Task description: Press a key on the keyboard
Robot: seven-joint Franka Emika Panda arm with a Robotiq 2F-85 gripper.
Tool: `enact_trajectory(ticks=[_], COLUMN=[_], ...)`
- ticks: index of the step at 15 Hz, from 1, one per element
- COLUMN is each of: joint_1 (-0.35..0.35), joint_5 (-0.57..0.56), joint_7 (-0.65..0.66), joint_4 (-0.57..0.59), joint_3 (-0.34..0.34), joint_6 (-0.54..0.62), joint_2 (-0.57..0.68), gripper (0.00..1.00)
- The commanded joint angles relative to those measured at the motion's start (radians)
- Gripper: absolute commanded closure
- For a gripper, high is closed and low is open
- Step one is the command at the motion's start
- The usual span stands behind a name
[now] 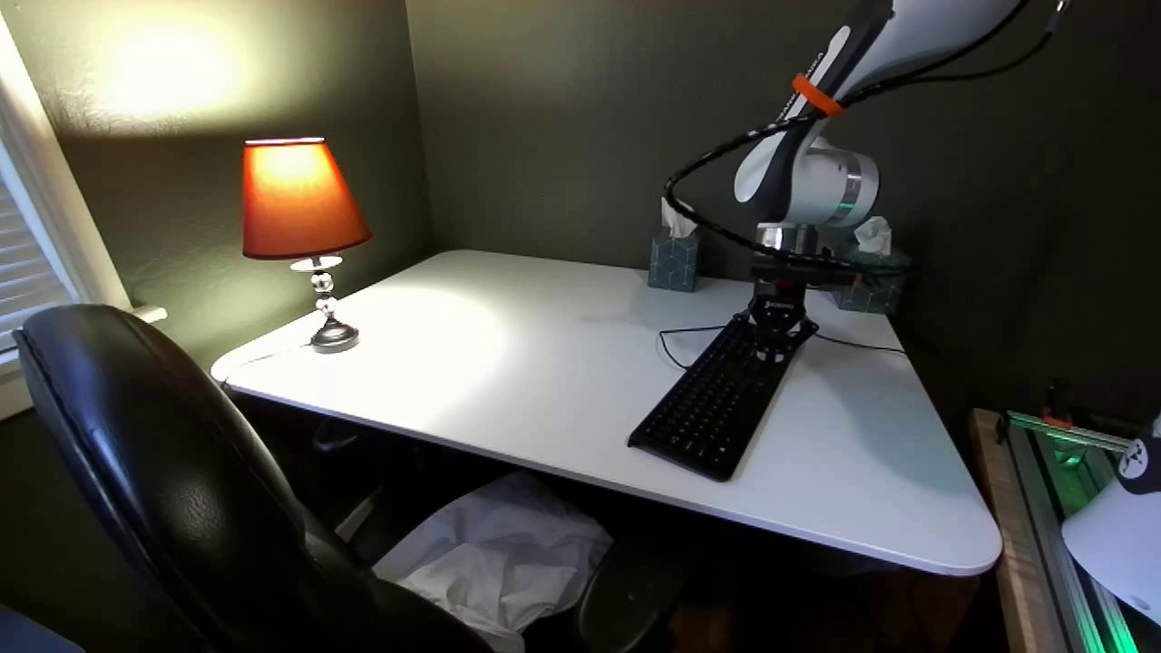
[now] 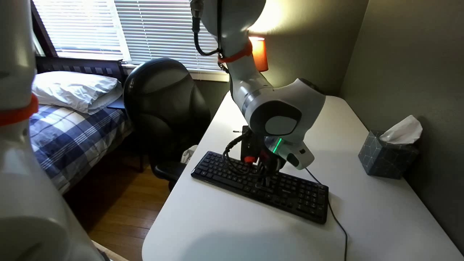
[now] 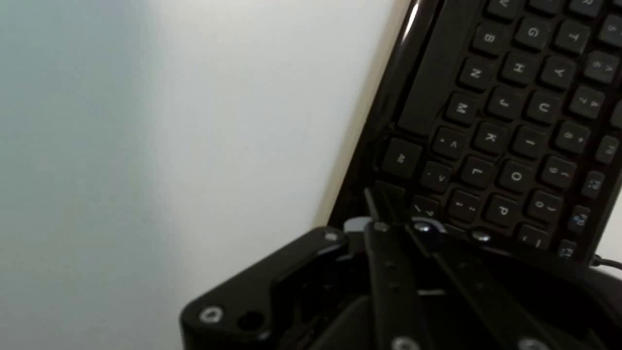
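The black keyboard [image 1: 698,417] lies flat on the white desk [image 1: 544,363]. It also shows in an exterior view [image 2: 224,175], partly behind the arm's cables, and in the wrist view [image 3: 491,136] on the right. My gripper [image 1: 773,354] points down over the keyboard, near its middle. In the wrist view the fingertips [image 3: 387,206] are together, with nothing between them. They lie over the keys by the slash key and the bottom row, hiding some of them. In an exterior view the fingertips [image 2: 264,183] are at the keys. I cannot tell whether they touch a key.
A lamp [image 1: 304,204] stands at the desk's far side. Tissue boxes [image 1: 673,263] stand near the wall, another one [image 2: 388,156] showing in an exterior view. A black chair [image 2: 163,108] stands by the desk edge. The keyboard's thin cable [image 2: 339,224] runs across the desk.
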Motion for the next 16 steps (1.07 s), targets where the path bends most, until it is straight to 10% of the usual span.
enact_trajectory(ticks=[1, 16], joint_1=[-0.015, -0.036], joint_5=[0.038, 0.046], joint_7=[-0.008, 0.002], joint_4=[0.044, 0.118], joint_3=[0.003, -0.002], joint_6=[-0.042, -0.102], joint_2=[0.040, 0.109], gripper=[1.00, 1.00])
